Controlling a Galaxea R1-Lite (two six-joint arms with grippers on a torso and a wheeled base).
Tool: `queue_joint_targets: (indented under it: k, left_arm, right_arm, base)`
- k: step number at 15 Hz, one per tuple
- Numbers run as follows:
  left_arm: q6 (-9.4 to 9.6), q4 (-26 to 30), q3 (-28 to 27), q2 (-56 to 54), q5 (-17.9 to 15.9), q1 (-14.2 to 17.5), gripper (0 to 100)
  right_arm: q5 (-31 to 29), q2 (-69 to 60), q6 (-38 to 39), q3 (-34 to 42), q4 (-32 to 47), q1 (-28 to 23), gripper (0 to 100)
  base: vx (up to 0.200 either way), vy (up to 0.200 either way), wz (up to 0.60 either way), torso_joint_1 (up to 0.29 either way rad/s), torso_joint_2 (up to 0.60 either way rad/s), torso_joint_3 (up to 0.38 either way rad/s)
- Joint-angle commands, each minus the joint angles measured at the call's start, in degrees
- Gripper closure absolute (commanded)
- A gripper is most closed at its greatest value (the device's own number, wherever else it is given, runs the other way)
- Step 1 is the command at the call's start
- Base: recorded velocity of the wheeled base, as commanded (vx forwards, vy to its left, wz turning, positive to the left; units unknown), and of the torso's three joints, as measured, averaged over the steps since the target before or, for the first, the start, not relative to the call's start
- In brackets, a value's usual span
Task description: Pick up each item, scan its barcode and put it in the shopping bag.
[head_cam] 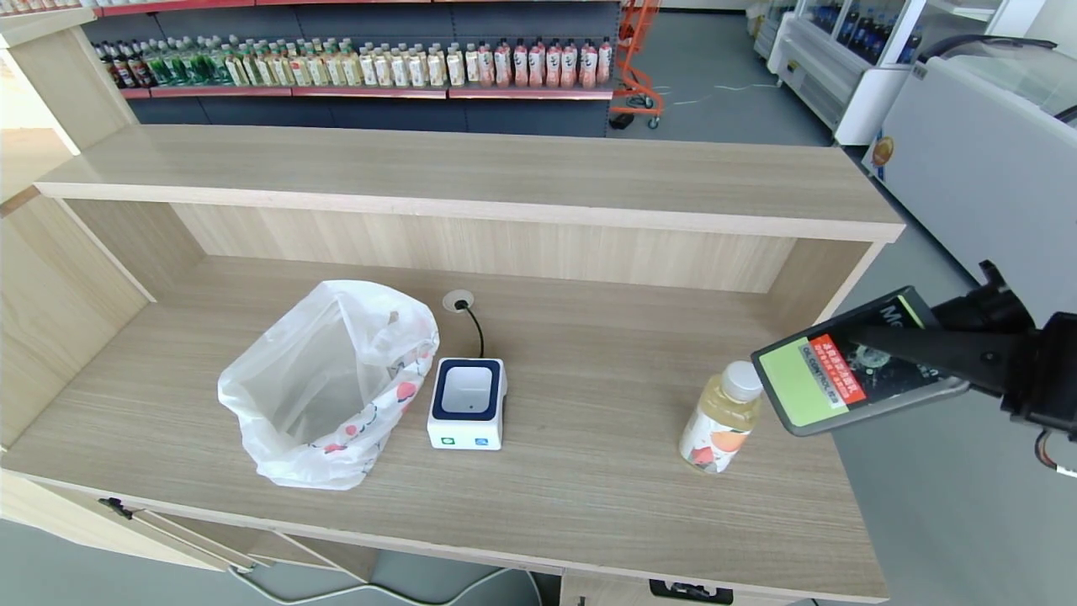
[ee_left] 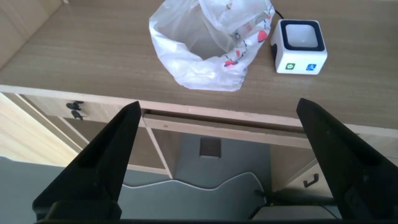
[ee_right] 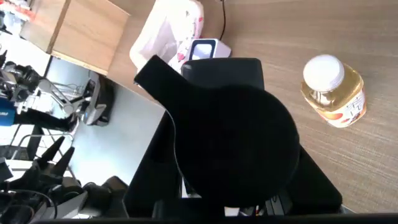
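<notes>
My right gripper [head_cam: 904, 353] is shut on a flat dark box [head_cam: 850, 366] with a green and red label, held in the air at the counter's right end. Just below its left edge stands a juice bottle [head_cam: 720, 417] with a white cap, upright on the counter; the same bottle [ee_right: 333, 90] shows beside the held box [ee_right: 233, 140] in the right wrist view. The white barcode scanner [head_cam: 467, 402] sits mid-counter. To its left the white plastic shopping bag [head_cam: 332, 383] stands with its mouth wide. My left gripper [ee_left: 217, 158] is open, held higher than the counter, just out past the counter's front edge.
The wooden counter [head_cam: 589, 471] has a raised back ledge and side walls. A black cable [head_cam: 476, 324] runs from the scanner to a grommet hole. Drawers [ee_left: 81, 115] lie under the counter front. Drink shelves and freezers stand behind.
</notes>
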Motion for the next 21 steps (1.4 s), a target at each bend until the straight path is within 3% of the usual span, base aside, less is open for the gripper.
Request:
queue_joint_targets:
  k: [1, 7, 17, 21]
  left_arm:
    - [-0.01, 0.00, -0.04, 0.09, 0.00, 0.00, 0]
    - [-0.01, 0.00, -0.04, 0.09, 0.00, -0.09, 0]
    - [-0.10, 0.00, 0.05, 0.09, 0.00, 0.00, 0]
    - [0.08, 0.00, 0.05, 0.09, 0.00, 0.00, 0]
  right_arm:
    - [0.80, -1.01, 0.17, 1.26, -0.34, 0.70, 100]
    - [2.30, -2.85, 0.78, 2.75, -0.34, 0.79, 100]
    - [3.53, 3.83, 0.43, -1.73, -1.66, 0.70, 100]
    - [-2.45, 14.55, -4.05, -4.55, -3.86, 0.44, 100]
  base:
    - [0.000, 0.000, 0.00, 0.000, 0.00, 0.000]
    - [0.000, 0.000, 0.00, 0.000, 0.00, 0.000]
    - [0.000, 0.200, 0.00, 0.002, 0.00, 0.002]
    - [0.000, 0.200, 0.00, 0.002, 0.00, 0.004]
